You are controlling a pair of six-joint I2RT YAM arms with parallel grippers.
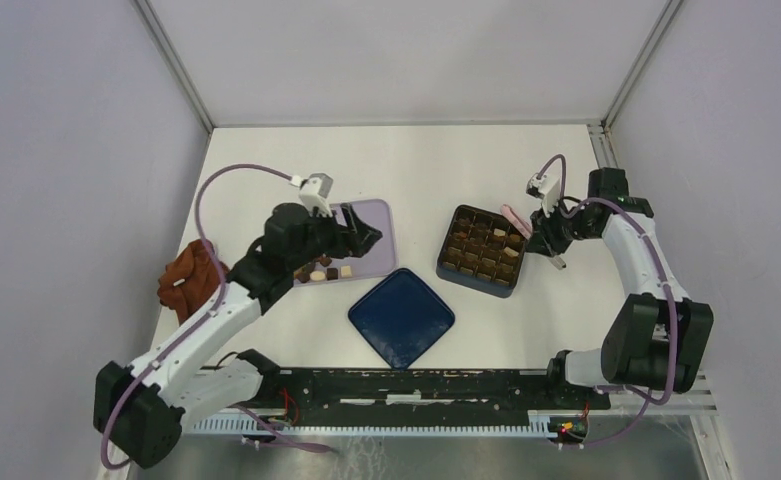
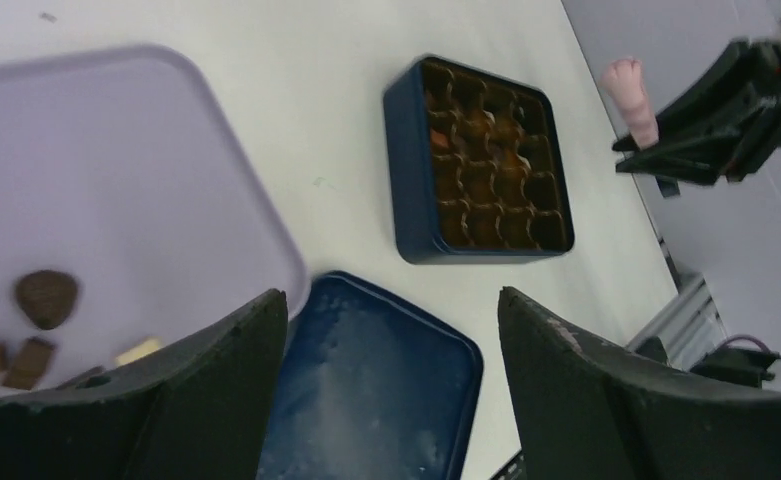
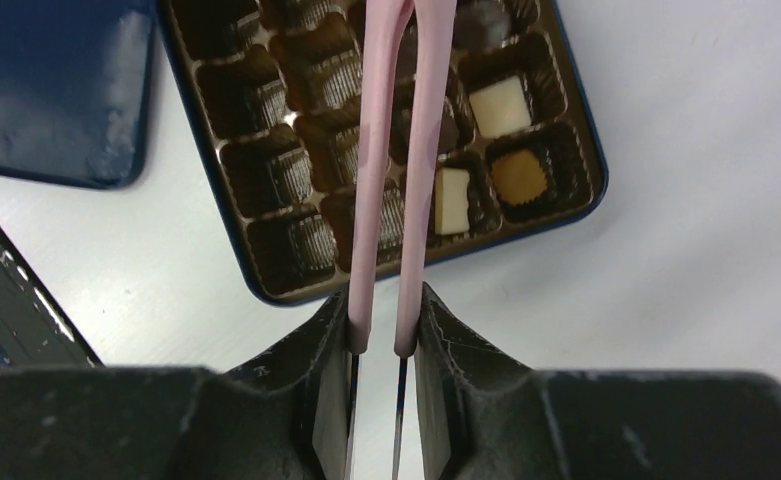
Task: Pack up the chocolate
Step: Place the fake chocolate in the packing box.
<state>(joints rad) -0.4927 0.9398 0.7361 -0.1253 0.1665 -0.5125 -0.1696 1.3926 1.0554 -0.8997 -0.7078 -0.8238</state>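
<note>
1. Top external view: the compartmented blue box (image 1: 482, 251) is sitting open on the white table (image 1: 416, 160) and is serving as the reference for all positions below.
2. One dark blue lid (image 1: 401, 316) is lying flat just beside the box, on its near-left side.
3. One lavender tray (image 1: 378, 222) is lying to the left of the box, apart from it. One reddish-brown cloth (image 1: 188, 278) is lying well beyond that tray, farthest from the box.
4. The left arm is covering much of the tray from above.
5. The left gripper (image 2: 396, 385) is hovering over the tray edge nearest the box, its fingers standing wide apart with nothing between them.
6. The right gripper (image 3: 378, 340) is clamping one pair of pink tongs (image 3: 386, 180) at the box's right side. The tong arms are raised near the box's back-right corner, almost pressed together, and are hiding some cells.
7. The chocolate (image 2: 46, 298): at least four loose pieces are showing on the tray in the left wrist view.
8. Inside the box, two cream pieces (image 3: 499, 105) and one mid-brown piece (image 3: 519, 175) are sitting in cells along its right side. The darker contents cannot be counted.
</note>
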